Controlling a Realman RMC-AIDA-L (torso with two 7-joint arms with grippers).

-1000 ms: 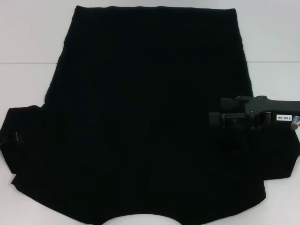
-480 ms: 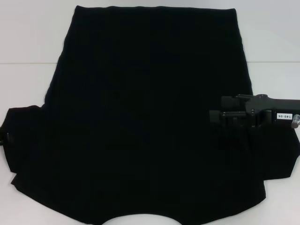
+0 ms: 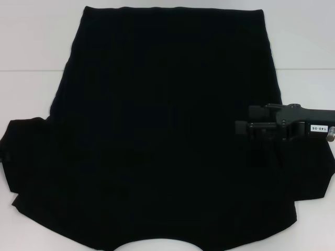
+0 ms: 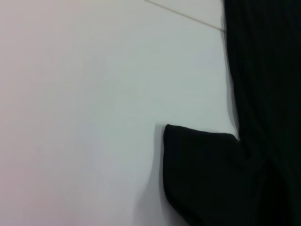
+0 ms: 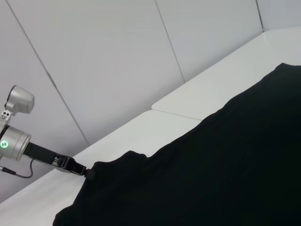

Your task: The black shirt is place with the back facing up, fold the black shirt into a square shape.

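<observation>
The black shirt (image 3: 167, 130) lies spread flat on the white surface (image 3: 31, 47), hem at the far side, collar at the near edge, a sleeve out to each side. No fold has been made yet.

Over the last second the right claw (image 3: 246, 128) has held its height over the shirt's right side, near the sleeve, with no sideways shift. The left claw (image 5: 87, 173), glimpsed earlier at the left sleeve's edge in the head view, has slipped out of that view. This looks like both arms settling in for a grip on the sleeves, so the folding is only about to begin.

The right arm reaches in level from the right, its claw pointing left, low above the fabric. Its fingers are spread. The left claw sits at the left sleeve's (image 4: 202, 174) edge; its state cannot be told.
</observation>
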